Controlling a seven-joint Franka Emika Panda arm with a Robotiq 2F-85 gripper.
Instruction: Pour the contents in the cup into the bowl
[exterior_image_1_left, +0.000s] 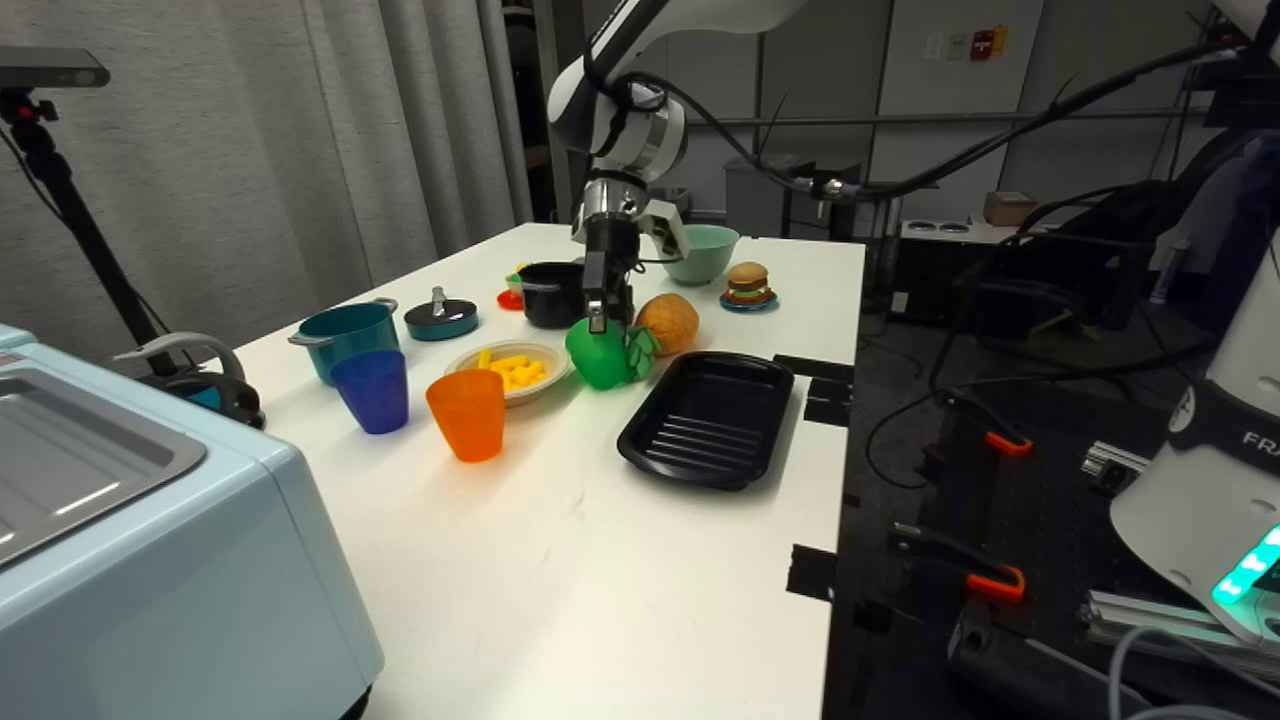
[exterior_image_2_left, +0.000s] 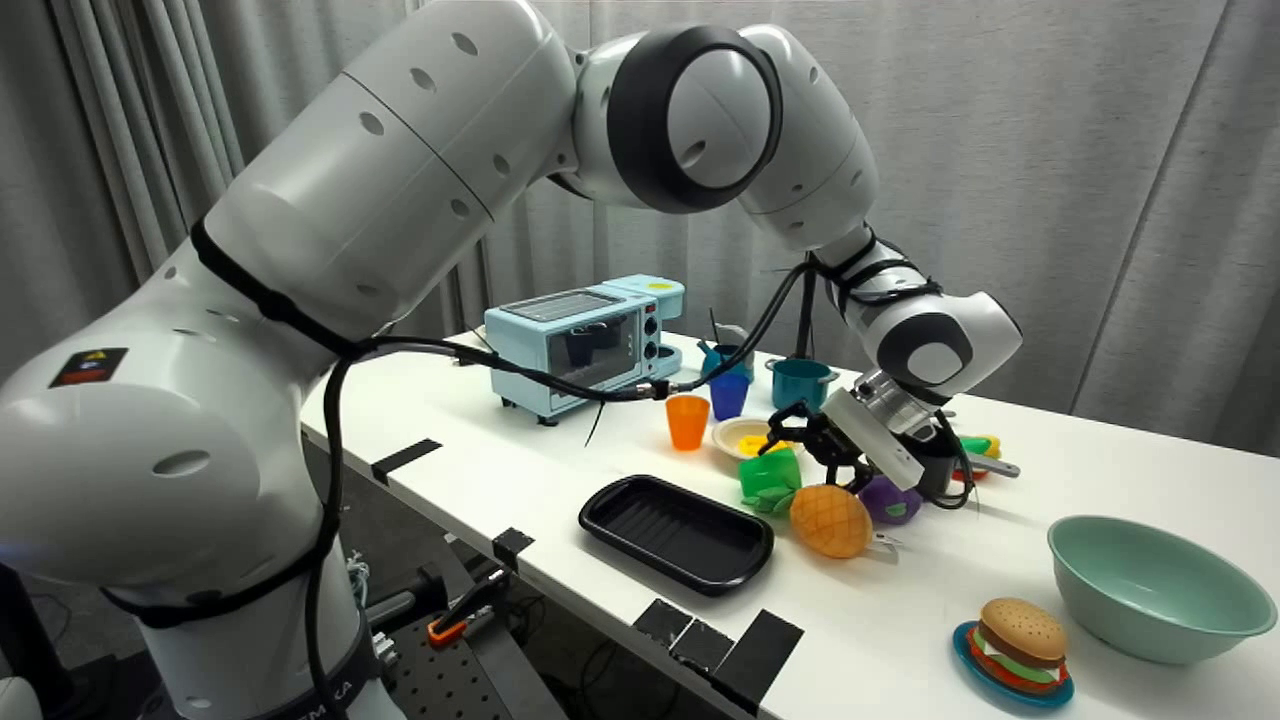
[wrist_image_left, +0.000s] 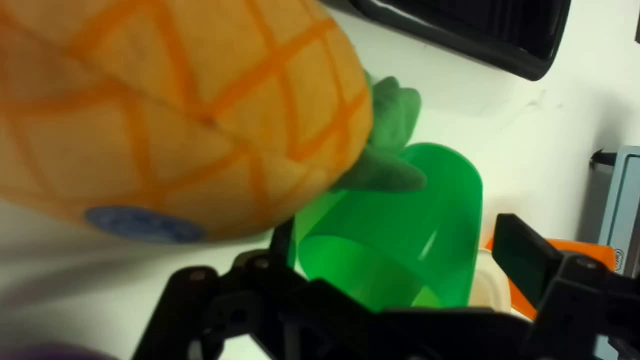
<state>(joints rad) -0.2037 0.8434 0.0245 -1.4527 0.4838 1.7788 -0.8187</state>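
Small bright green plastic cup (wrist_image_left: 430, 225) is lying tilted between parted black fingers (wrist_image_left: 522, 255)

The wrist view is showing the cup's mouth and a gap beside one finger. Both exterior views are showing yellow pieces (exterior_image_1_left: 522, 374) in the shallow white bowl (exterior_image_2_left: 727, 436) just beside the cup; the wrist view is catching only its edge.

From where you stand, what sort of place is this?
Probably a robotics lab, given the jointed white robot arm, the round layered toy hamburger and the flat black tape on the long white table.
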